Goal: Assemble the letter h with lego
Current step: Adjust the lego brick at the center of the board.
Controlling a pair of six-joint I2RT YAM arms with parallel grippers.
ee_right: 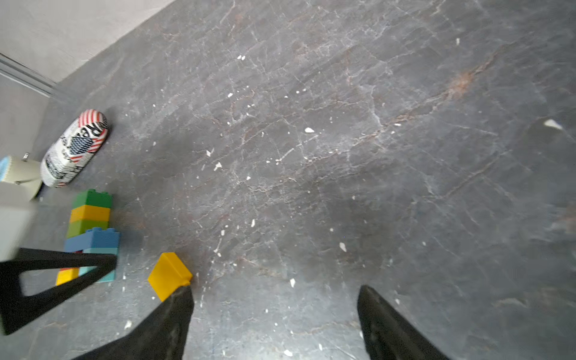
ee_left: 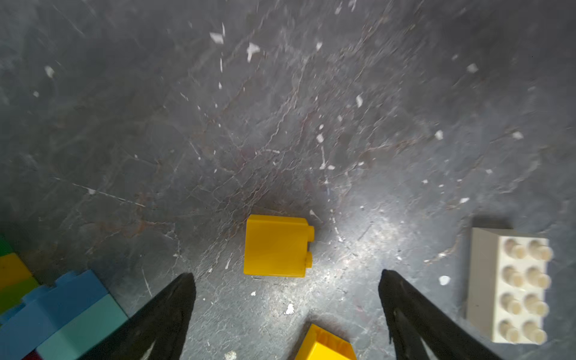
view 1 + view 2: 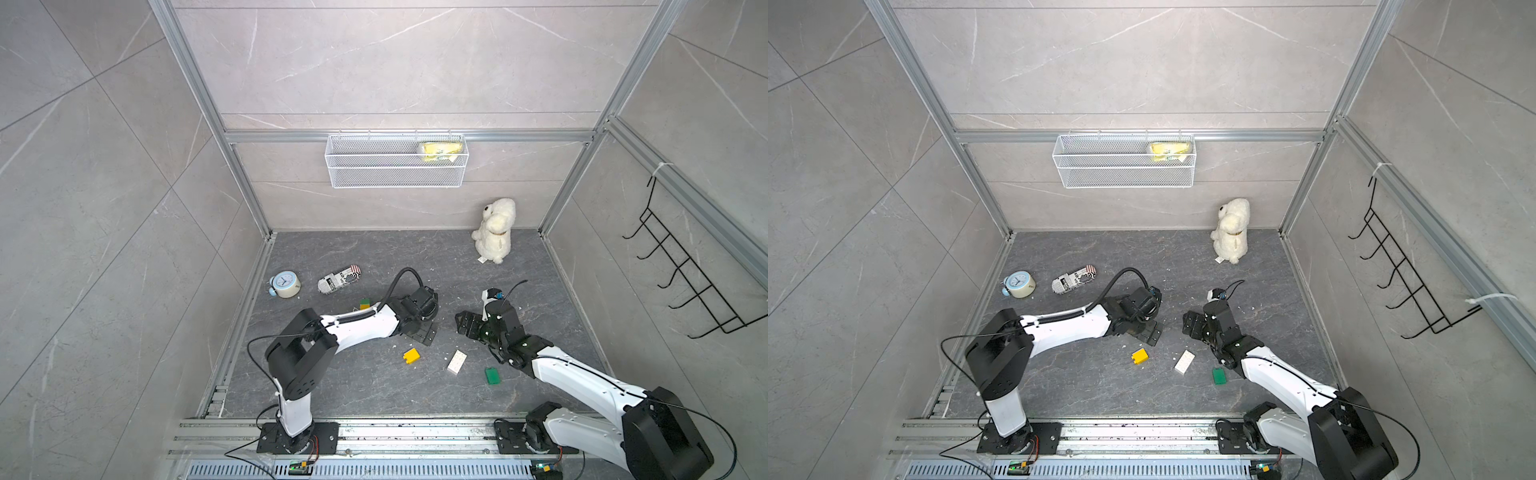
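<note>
- Plastic here looks rigid, light and slick; we judge the yellow brick (image 2: 277, 246), lying on its side, best pinched across 2 flat walls.
- It sits just in front of our left gripper (image 2: 286, 277), spread wide and empty.
- Our right gripper (image 1: 275, 287) gapes too, holding nothing.

Plush toy (image 3: 494, 230), clock (image 3: 285, 284), can (image 3: 338, 279), basket (image 3: 395, 176)

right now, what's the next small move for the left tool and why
Probably ease the left tool forward and down to straddle the yellow brick lying on its side. The tool is open and empty, and that brick sits loose on the table, centred just ahead of the fingertips, apart from the stack.
</note>
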